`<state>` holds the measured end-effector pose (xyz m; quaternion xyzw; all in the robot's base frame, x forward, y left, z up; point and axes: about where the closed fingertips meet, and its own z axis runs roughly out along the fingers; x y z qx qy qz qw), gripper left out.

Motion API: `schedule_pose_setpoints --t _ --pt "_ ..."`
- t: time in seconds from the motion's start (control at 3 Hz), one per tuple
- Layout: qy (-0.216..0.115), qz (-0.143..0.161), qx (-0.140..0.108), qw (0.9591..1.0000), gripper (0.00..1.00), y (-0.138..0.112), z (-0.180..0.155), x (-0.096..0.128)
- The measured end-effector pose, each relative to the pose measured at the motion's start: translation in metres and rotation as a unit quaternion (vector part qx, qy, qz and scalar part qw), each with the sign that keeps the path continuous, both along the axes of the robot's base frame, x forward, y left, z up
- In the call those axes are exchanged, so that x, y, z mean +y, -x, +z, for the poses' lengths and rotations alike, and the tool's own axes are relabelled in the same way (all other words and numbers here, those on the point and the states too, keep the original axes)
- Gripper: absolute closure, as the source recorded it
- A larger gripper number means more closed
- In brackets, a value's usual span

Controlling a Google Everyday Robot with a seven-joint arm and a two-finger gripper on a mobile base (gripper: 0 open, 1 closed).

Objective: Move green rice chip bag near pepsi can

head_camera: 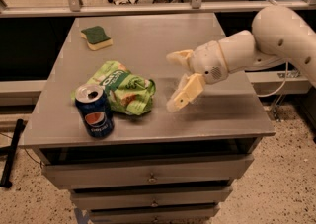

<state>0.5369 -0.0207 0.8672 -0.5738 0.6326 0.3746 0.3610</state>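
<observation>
Foil green rice chip bag [126, 90] partly behind pepsi can [94, 111], gripper [174, 82] beside bag, fingers [190, 90] spread, empty

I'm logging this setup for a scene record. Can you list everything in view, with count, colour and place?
chip bag: one, light green, crumpled, front left of the table, right beside the can
can: one, dark blue with a silver top, upright near the front left edge
sponge: one, green over yellow, back left of the table
table: one, grey metal top
drawers: three seen, grey, stacked under the table top
pole: one, black, on the speckled floor at the left
arm: one, white, reaching in from the right
gripper: one, cream, open and empty, over the table just right of the chip bag, not touching it
</observation>
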Motion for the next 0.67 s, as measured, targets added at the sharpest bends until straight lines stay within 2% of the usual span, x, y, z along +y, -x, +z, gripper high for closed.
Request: schedule_pose_setpoints --t 0.33,0.67 --pt "0.033 -0.036 -0.04 0.998 0.0 -0.022 0.021 -0.065" --pt "0.031 -0.046 -0.055 0.997 0.0 -0.029 0.036 -0.074"
